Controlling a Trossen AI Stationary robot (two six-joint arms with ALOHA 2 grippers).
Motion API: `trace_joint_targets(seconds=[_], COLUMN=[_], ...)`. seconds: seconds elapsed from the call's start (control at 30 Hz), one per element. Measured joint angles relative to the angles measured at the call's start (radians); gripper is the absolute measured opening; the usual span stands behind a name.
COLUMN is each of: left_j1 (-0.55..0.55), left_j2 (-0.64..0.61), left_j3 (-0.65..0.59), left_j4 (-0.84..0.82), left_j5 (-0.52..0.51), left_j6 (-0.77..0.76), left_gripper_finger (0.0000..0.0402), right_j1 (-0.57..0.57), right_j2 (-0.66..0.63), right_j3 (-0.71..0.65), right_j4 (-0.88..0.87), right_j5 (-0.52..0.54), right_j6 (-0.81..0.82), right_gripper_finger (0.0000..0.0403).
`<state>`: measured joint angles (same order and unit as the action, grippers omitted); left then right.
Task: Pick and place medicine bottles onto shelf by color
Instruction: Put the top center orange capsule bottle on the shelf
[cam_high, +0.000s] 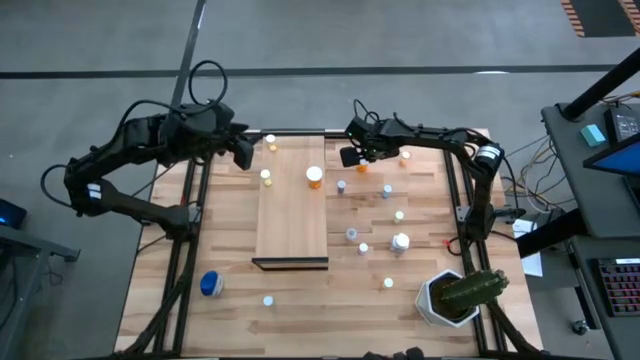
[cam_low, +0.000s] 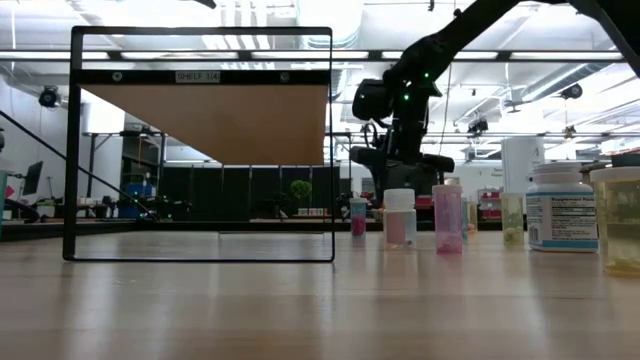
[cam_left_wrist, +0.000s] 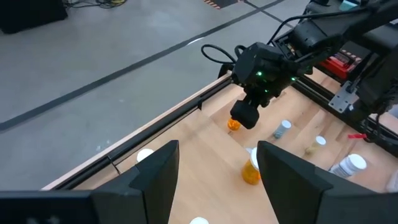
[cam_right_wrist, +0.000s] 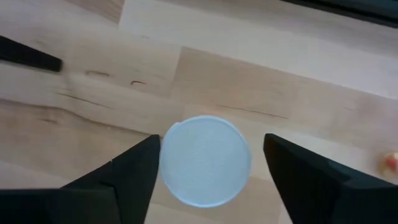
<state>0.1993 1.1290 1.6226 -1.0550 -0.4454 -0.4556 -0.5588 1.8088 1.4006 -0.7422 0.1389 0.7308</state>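
The planked wooden tabletop (cam_high: 300, 300) shows matt grain, the long pale wooden shelf board (cam_high: 292, 215) appears smoother, the black frame rails (cam_high: 180, 270) look like metal, and the small white-capped bottles (cam_low: 399, 218) seem glossy plastic.

A white hexagonal pot (cam_high: 443, 300) with a green cactus (cam_high: 472, 288) sits at the planked tabletop's (cam_high: 300, 310) near right corner.

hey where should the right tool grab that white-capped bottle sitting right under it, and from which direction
Around the sides just under the white cap, coming straight down. The bottle stands upright, cap facing the right tool, whose open fingers already straddle it.
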Motion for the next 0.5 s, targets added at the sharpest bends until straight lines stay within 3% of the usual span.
trace_joint_targets(seconds=[0.23,0.5], left_j1=[0.0,0.0], left_j2=[0.0,0.0], left_j3=[0.0,0.0], left_j4=[0.0,0.0], left_j5=[-0.028,-0.028], left_j6=[0.001,-0.001], left_gripper_finger=[0.0199,0.0199], right_j1=[0.007,0.009], right_j2=[0.0,-0.021], right_j3=[0.0,0.036], right_j4=[-0.005,-0.087], right_j5=[-0.006,-0.016], right_j6=[-0.004,-0.065], right_gripper_finger=[0.0193,0.0204])
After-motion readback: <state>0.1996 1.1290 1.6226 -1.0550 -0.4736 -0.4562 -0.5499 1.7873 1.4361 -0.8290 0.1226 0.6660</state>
